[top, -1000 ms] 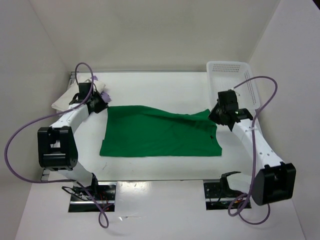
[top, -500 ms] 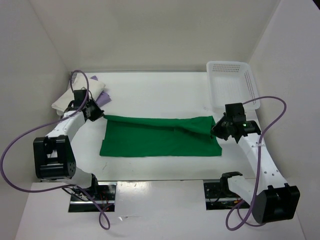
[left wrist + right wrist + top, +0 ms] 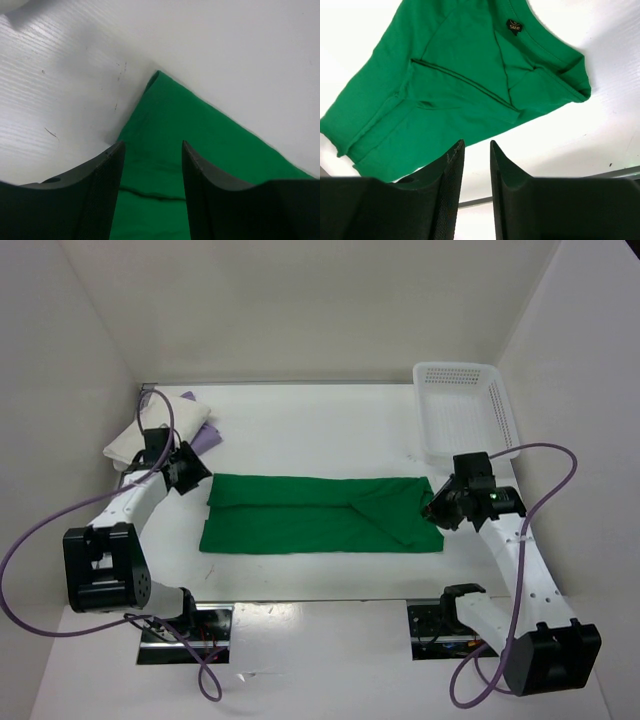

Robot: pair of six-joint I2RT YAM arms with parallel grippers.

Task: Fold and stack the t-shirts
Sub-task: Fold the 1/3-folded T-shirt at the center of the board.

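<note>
The green t-shirt [image 3: 320, 513] lies flat in the middle of the table, folded into a long band. In the right wrist view its neck label [image 3: 514, 26] faces up on the green t-shirt [image 3: 450, 85]. The white t-shirt [image 3: 125, 443] and the lavender t-shirt [image 3: 207, 432] lie stacked at the back left. My left gripper [image 3: 195, 472] hovers at the green shirt's far-left corner, open, with cloth [image 3: 200, 145] showing below the empty gap [image 3: 151, 150]. My right gripper [image 3: 435, 510] sits at the shirt's right edge, open with a narrow gap [image 3: 476, 145] and nothing in it.
A white perforated basket [image 3: 455, 368] stands at the back right, just behind my right arm. White walls close in the table on the left, back and right. Purple cables loop out from both arms.
Both grippers came toward the near side, carrying the shirt's raised far edge down onto the rest of it. Both then opened and let go; the shirt now lies folded flat.
</note>
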